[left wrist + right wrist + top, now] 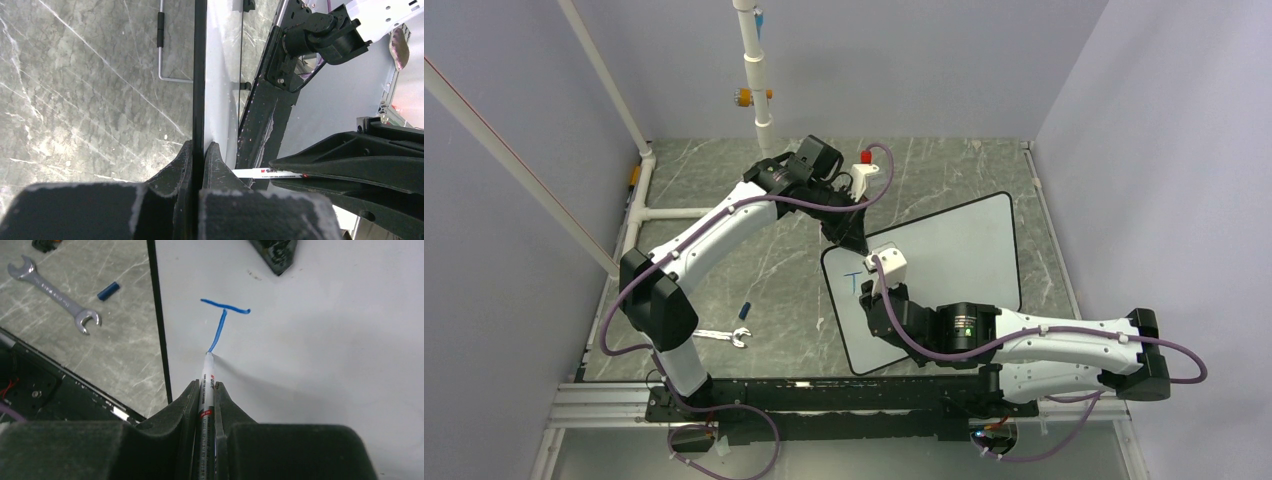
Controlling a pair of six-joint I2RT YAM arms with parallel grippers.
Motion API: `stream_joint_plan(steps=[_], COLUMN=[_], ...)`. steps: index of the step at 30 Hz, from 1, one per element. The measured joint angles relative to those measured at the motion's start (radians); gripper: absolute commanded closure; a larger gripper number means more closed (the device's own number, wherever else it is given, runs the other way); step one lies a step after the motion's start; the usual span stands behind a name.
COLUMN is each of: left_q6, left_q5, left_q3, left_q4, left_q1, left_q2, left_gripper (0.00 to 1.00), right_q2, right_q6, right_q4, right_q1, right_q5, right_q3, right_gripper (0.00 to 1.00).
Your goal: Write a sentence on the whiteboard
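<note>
The whiteboard (954, 250) lies at an angle on the marble table. My left gripper (848, 238) is shut on its far-left rim; in the left wrist view its fingers (200, 150) pinch the thin black rim (199, 75). My right gripper (871, 296) is shut on a white marker (206, 377), whose tip touches the board (325, 340). Of the sentence, only one blue mark (222, 320) shows, a top bar with a slanted down stroke ending at the tip; it also appears small in the top view (854, 281). The marker (265, 173) also shows in the left wrist view.
A steel wrench (722, 336) and a small blue cap (746, 308) lie on the table left of the board. A white pipe frame (759, 80) stands at the back and left. The red-topped white piece on the left wrist is its camera mount. The mounting rail (824, 390) runs along the near edge.
</note>
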Motion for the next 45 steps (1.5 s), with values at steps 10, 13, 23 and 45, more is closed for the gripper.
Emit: stream_joint_plan(steps=[10, 13, 23, 45], left_q6=[0.003, 0.008, 0.008, -0.045], left_q5=[-0.001, -0.001, 0.0, -0.024], left_q3=[0.002, 0.002, -0.021, -0.088], left_q4=[-0.002, -0.002, 0.012, 0.063], left_q1=[-0.002, -0.002, -0.003, -0.008], left_q2=[0.0, 0.0, -0.018, -0.068], left_gripper=[1.0, 1.0, 1.0, 1.0], right_q2=[0.007, 0.028, 0.159, -0.221], right_q6=[0.006, 0.002, -0.044, 0.151], right_q4=[0.003, 0.007, -0.003, 0.024], right_q1=[0.001, 0.003, 0.003, -0.007], right_q5=[-0.087, -0.093, -0.029, 0.184], right_q3=[-0.017, -0.008, 0.128, -0.074], right_gripper=[1.0, 1.0, 1.0, 1.0])
